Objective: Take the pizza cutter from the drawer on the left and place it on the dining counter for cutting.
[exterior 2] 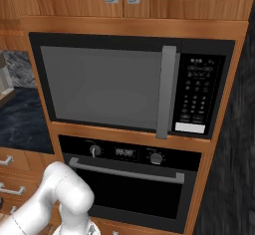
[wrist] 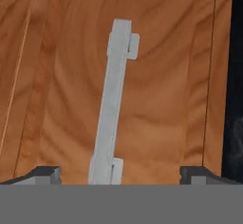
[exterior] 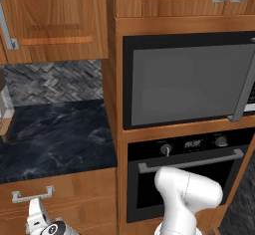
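Fingers (wrist: 118, 174) stand spread wide, one dark tip at each lower corner of the hand view, with nothing between them yet. Straight ahead of them, and lying between the two tips, is the silver bar handle (wrist: 111, 109) of the drawer (wrist: 156, 99), set a little off square to the line across the tips. In the left base view the same handle (exterior: 33, 194) sits on the top drawer front (exterior: 74, 186), with the hand just below it, close under the edge of the black table (exterior: 55, 139).

The step in hand looks like reaching for the handle to pull the drawer out. To do it well, I would roll the hand slightly so the bar sits square between the tips, move in until the bar is well inside them, then close across its middle rather than near a mounting post, and pull straight back. The pizza cutter is presumably inside the shut drawer, so it is hidden
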